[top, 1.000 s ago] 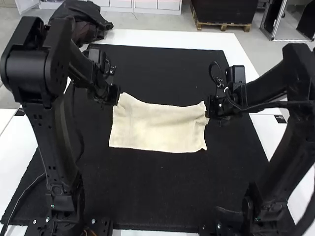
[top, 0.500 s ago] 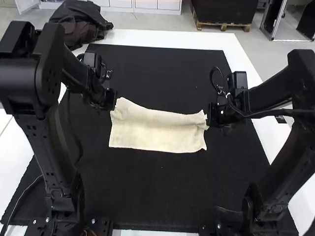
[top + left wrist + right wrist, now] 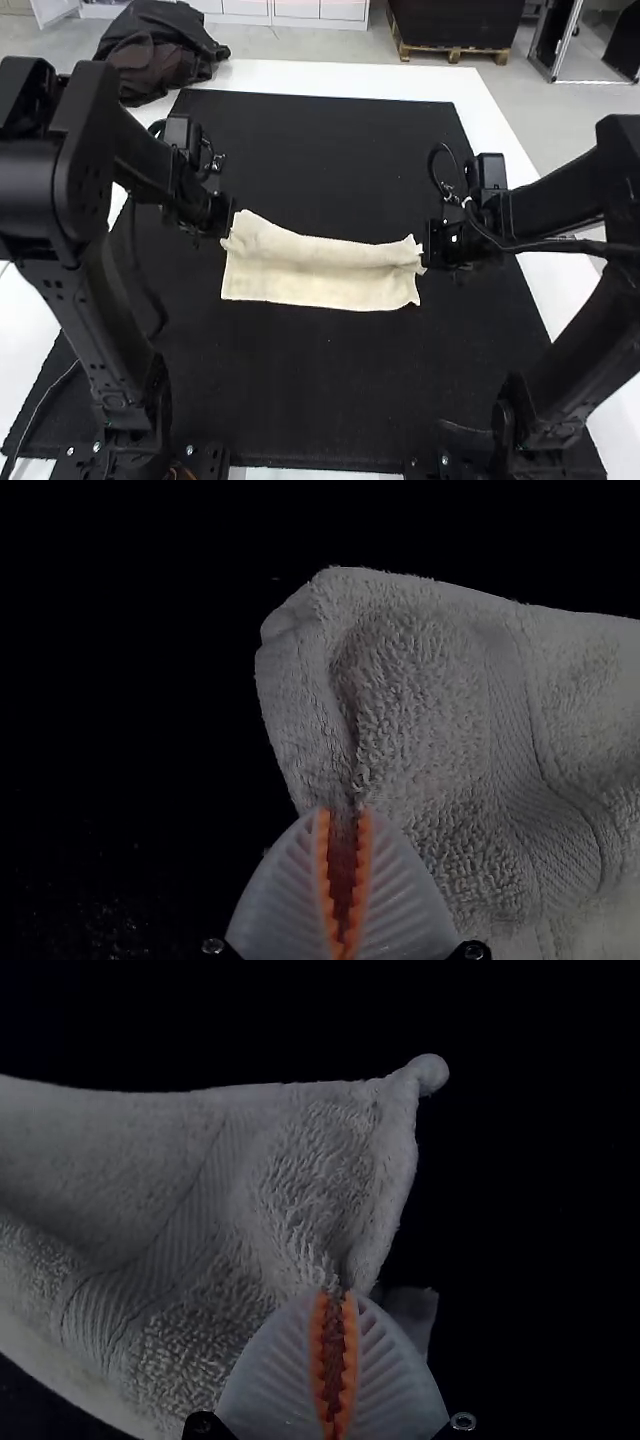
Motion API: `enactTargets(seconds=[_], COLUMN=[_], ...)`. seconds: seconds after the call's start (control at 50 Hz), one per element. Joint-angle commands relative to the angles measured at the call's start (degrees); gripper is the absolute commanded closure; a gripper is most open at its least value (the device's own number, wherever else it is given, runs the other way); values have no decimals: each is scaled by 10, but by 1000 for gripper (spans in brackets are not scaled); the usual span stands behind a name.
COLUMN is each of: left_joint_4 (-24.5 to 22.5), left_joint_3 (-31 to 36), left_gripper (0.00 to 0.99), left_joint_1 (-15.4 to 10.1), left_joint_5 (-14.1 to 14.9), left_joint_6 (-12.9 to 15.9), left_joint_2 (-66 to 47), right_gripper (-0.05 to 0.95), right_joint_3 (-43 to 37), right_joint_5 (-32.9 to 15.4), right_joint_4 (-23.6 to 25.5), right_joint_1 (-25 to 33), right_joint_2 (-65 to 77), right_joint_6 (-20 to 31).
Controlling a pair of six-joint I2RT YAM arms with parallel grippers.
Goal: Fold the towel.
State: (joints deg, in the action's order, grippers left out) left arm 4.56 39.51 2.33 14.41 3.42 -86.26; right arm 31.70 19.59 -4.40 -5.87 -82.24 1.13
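Closed narrowly with the left gripper (image 3: 230, 218), on the left end of the cream terry towel (image 3: 320, 288), near its far edge. Likewise closed with the right gripper (image 3: 428, 246), on the towel's right end, near its far edge too. Pinched, in the left wrist view, between the ribbed white fingers of the left gripper (image 3: 343, 816), with orange pads (image 3: 323, 870) drawn close together and cloth spreading out past the tips toward a soft corner. Pinched in the same way in the right wrist view, at the tips of the right gripper (image 3: 334, 1298), with a small knob of a corner just beyond. Stretched crosswise between both grippers, reaching toward the near side from there. Rounded into a loose, sagging swell along the far side; spread flat along the near side, with a fairly straight edge. Laid out over the black mat (image 3: 310, 400), around the middle, with the white table beneath that mat.
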Motion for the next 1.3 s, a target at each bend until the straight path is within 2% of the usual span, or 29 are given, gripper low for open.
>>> enactTargets(seconds=[0.0, 0.42, 0.58, 0.66, 0.78, 0.84, 0.88, 0.92, 1.0, 1.06, 1.1, 1.14, 1.2, 1.28], left_joint_4=[0, -26, -56, -75, -95, -104, -105, -105, -105, -105, -105, -105, -114, -119], left_joint_3=[-12, -72, -101, -116, -130, -137, -139, -142, -146, -146, -146, -146, -146, -145], left_gripper=[969, 969, 969, 969, 969, 967, 948, 898, 784, 482, 192, 52, 25, 25], left_joint_1=[10, 10, 10, 10, 10, 10, 10, 10, 11, 15, 20, 25, 33, 44], left_joint_5=[-12, -21, -26, -38, -52, -60, -62, -62, -65, -68, -69, -69, -69, -69], left_joint_6=[6, 5, 4, 3, 4, 4, 4, 5, 11, 21, 26, 32, 35, 35], left_joint_2=[21, 34, 34, 33, 30, 29, 29, 29, 30, 30, 30, 29, 30, 30], right_gripper=[921, 921, 921, 916, 741, 585, 528, 443, 357, 310, 266, 197, 108, 69], right_joint_3=[-9, -51, -55, -55, -57, -57, -57, -56, -55, -54, -53, -53, -51, -49], right_joint_5=[-3, 3, 5, 9, 7, 4, 4, 2, 0, 1, 4, 5, 13, 25], right_joint_4=[7, 16, 15, 14, 14, 12, 12, 12, 10, 7, 4, 3, 3, 6], right_joint_1=[8, 8, 8, 11, 12, 13, 15, 16, 26, 38, 48, 59, 72, 81], right_joint_2=[19, 23, 18, 8, -10, -20, -24, -26, -28, -28, -27, -28, -28, -27], right_joint_6=[14, 32, 32, 32, 32, 32, 32, 32, 33, 34, 35, 35, 36, 41])
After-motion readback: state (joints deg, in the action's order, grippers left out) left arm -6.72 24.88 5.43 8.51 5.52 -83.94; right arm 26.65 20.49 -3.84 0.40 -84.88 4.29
